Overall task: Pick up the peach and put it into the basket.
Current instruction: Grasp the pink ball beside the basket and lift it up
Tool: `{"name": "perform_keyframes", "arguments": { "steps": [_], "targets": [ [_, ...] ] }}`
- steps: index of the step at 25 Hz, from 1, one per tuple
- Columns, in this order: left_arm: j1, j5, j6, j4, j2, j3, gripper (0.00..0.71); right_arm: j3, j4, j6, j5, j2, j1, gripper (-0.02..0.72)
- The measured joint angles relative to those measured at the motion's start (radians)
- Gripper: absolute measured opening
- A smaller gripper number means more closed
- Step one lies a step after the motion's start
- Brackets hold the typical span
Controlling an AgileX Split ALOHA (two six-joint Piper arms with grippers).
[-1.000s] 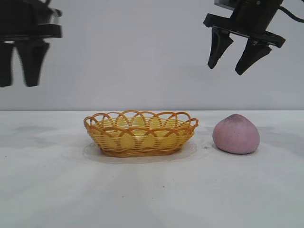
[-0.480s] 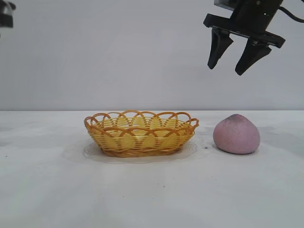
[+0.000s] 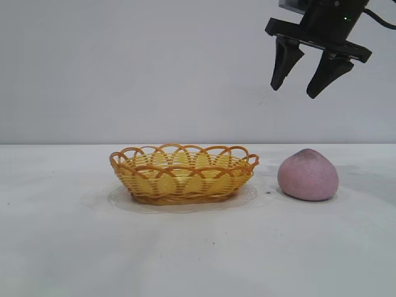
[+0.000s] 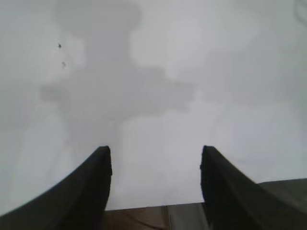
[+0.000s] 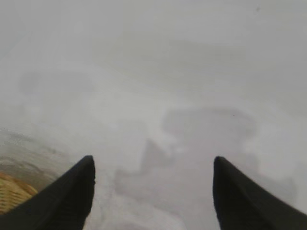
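The dusty pink peach point(image 3: 307, 175) rests on the white table to the right of the yellow wicker basket point(image 3: 183, 174), a small gap between them. High above the peach hangs my right gripper point(image 3: 292, 91), open and holding nothing. In the right wrist view the same gripper point(image 5: 152, 165) looks down on bare table, with a corner of the basket point(image 5: 12, 191) at the picture's edge. My left gripper point(image 4: 155, 155) is out of the exterior view; its own wrist view shows it open over bare table, nothing between the fingers.
The white table point(image 3: 198, 247) stretches wide in front of the basket and the peach, with a plain grey wall behind. A few small dark specks point(image 4: 60, 46) mark the tabletop under the left arm.
The left gripper, at the upper left of the exterior view one second ago, has withdrawn leftward out of that view. The right gripper, the basket and the peach have stayed put.
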Motion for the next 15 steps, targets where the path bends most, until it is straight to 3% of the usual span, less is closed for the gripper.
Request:
{"name": "perform_keyframes", "arguments": {
  "steps": [8,15],
  "targets": [
    [0.000,0.001,0.000,-0.037,-0.435,0.249,0.358,0.000,-0.004,-0.002,0.000,0.000,0.000,0.447],
    [0.000,0.005,0.000,-0.059,-0.772,0.358,0.358,0.000,-0.007,-0.002,-0.002,0.000,0.000,0.447]
  ]
}}
